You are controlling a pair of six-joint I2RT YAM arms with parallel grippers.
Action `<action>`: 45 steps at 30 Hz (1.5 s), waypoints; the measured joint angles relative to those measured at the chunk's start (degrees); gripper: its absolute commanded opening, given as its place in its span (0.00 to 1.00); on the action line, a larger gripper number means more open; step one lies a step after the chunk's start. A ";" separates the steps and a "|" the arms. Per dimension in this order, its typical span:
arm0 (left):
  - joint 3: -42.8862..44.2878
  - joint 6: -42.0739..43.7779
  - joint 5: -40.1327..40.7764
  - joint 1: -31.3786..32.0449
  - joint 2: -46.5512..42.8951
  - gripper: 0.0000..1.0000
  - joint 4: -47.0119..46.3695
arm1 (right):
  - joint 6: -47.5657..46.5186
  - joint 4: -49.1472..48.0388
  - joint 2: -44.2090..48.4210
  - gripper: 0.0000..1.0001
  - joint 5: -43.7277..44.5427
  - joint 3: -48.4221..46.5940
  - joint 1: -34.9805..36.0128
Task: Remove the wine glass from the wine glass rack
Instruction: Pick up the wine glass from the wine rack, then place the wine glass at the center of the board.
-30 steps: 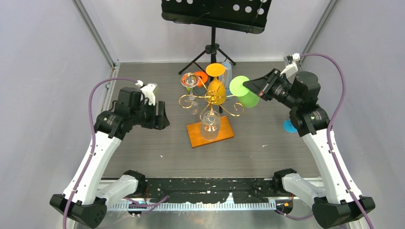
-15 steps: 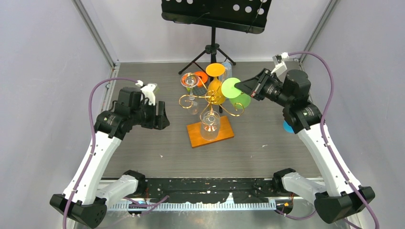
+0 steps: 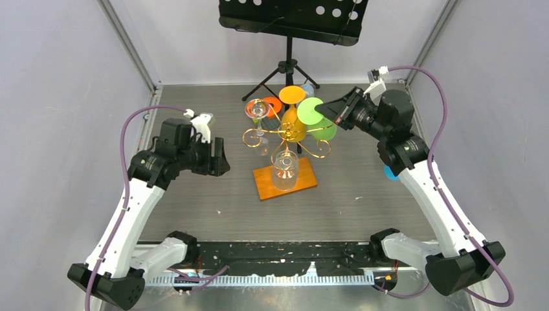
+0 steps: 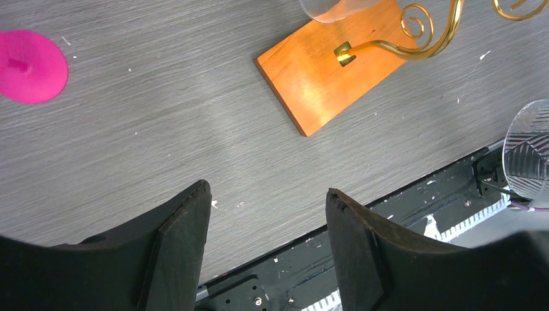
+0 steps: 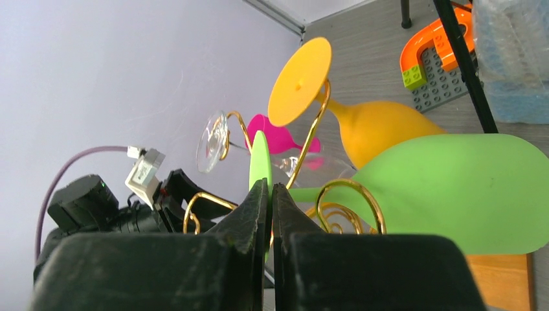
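Two fingers of the right gripper (image 5: pixel 270 189) are clamped edge-on onto the flat round foot of the green wine glass (image 3: pixel 315 116). From above, that glass lies tilted at about 1 o'clock from the centre post of the wine glass rack (image 3: pixel 285 137), with the gripper reaching in from 2 o'clock. In the right wrist view a gold curl (image 5: pixel 349 194) crosses where the stem meets the bowl — whether the stem sits inside it I cannot tell. An orange wine glass (image 3: pixel 293 124) hangs at 12 o'clock, and a clear glass (image 3: pixel 285 170) at 6 o'clock over the orange wooden base (image 3: pixel 302 181). The left gripper (image 3: pixel 219 157) hovers at 9 o'clock, well apart from the rack — fingers spread, gripping nothing, above the grey table (image 3: pixel 362 194).
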State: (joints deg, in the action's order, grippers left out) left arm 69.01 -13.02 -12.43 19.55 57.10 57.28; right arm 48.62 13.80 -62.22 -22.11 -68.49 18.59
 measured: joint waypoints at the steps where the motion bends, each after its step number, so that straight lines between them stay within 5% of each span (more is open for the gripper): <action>1: 0.00 0.00 0.00 0.00 0.00 0.65 0.02 | 0.31 -0.35 -0.33 0.06 0.46 -0.22 0.00; 23: 0.07 0.00 -0.26 0.00 -0.07 0.67 0.20 | 2.05 -0.87 4.33 0.06 16.87 -0.83 -1.64; 45: 0.39 -0.37 -4.57 0.00 -5.73 0.68 3.30 | -22.45 11.54 14.16 0.06 14.01 -7.39 -1.36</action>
State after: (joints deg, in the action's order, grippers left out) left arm 69.41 -13.39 -16.99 19.55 51.37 60.58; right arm 26.17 25.34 -48.05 -8.10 -75.88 17.23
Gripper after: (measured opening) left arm 0.676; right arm 0.077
